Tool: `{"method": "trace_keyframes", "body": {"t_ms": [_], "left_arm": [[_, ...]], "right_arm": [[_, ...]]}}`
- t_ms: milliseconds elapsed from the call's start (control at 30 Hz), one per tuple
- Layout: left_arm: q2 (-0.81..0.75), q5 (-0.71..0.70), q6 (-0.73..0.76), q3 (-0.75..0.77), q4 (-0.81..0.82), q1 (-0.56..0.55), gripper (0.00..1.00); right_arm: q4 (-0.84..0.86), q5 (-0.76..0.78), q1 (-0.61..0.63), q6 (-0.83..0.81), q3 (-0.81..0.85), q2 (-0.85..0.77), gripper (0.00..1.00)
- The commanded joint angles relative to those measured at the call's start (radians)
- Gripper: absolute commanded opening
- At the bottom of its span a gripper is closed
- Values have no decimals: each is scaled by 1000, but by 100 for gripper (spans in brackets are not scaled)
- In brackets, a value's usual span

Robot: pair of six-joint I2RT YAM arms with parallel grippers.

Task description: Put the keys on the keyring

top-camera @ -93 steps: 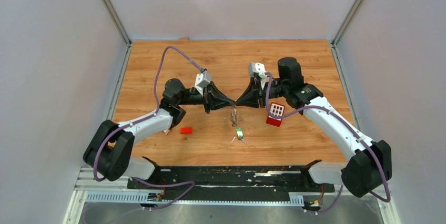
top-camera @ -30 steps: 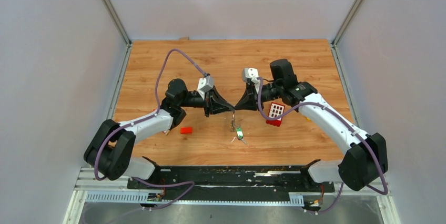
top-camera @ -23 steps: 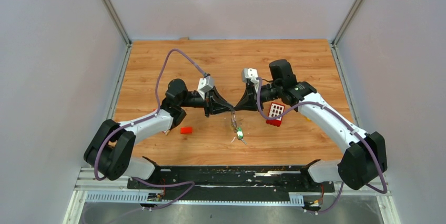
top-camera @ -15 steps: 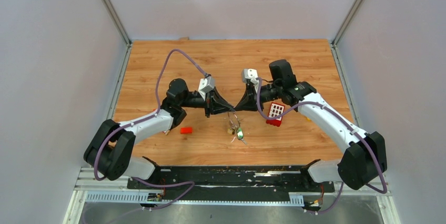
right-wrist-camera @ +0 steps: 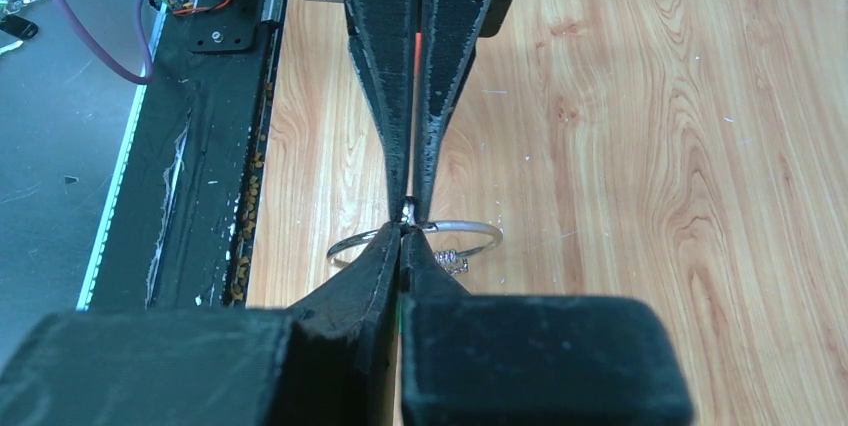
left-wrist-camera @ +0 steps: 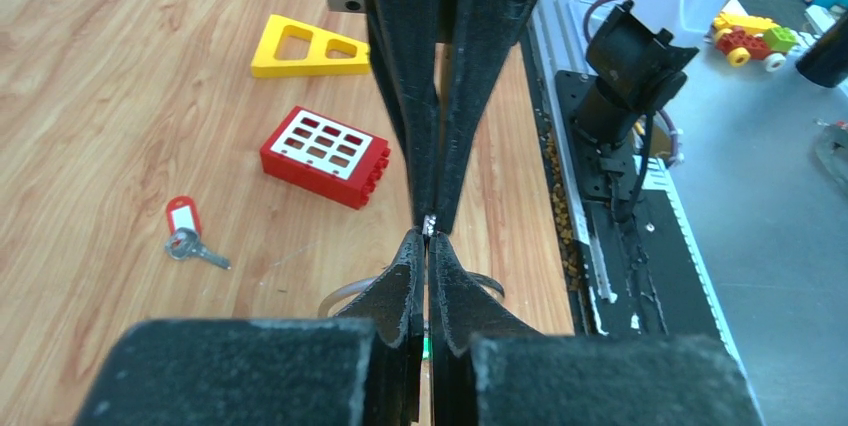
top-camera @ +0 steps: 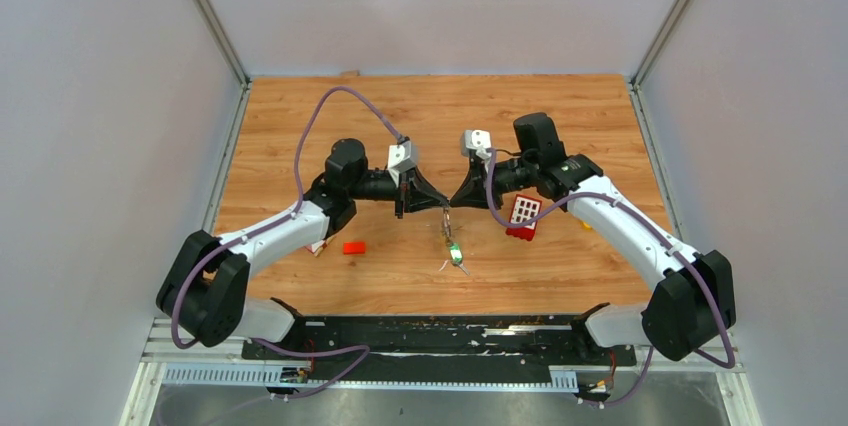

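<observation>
The keyring [right-wrist-camera: 462, 227] is held up off the bench [top-camera: 300, 116], hanging roughly upright, at the spot where the two arms meet tip to tip near the bench's middle. Its wire runs out to either side of the right end effector [right-wrist-camera: 404, 235], whose fingers are pressed together; I judge it is pinching the ring to keep it steady and clear of the wood while a key is worked on. The left end effector [left-wrist-camera: 428, 238] comes in from the opposite side, also pressed together right at the wire. Whether it nips the ring itself or a small piece of metal there is too fine to tell. A small silver bunch [top-camera: 447, 230] dangles just under the meeting point. A green-headed key [top-camera: 455, 253] lies loose on the bench nearer the bases, and a red-headed key [left-wrist-camera: 183, 222] lies apart beside the red block with white squares [left-wrist-camera: 325, 154], so keys appear to remain unthreaded. A yellow piece [left-wrist-camera: 305, 47] and a small red block [top-camera: 354, 247] lie farther out. Compared with half a second ago, the left arm's wrist has shifted toward the right and the far side, its tips still touch the right's, and the bunch hangs closer in beneath them; the loose items have not moved.
</observation>
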Motion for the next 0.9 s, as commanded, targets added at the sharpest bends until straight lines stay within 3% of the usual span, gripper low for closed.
{"method": "trace_keyframes", "body": {"t_ms": [0,867], "left_arm": [[-10,-84,61,30,-38,-2,0],[-24,104,36,13,3,-2,0]], "right_arm": [[16,-97,19,-7,23,-15,0],[-1,-75,-3,-32,24,-15,0]]}}
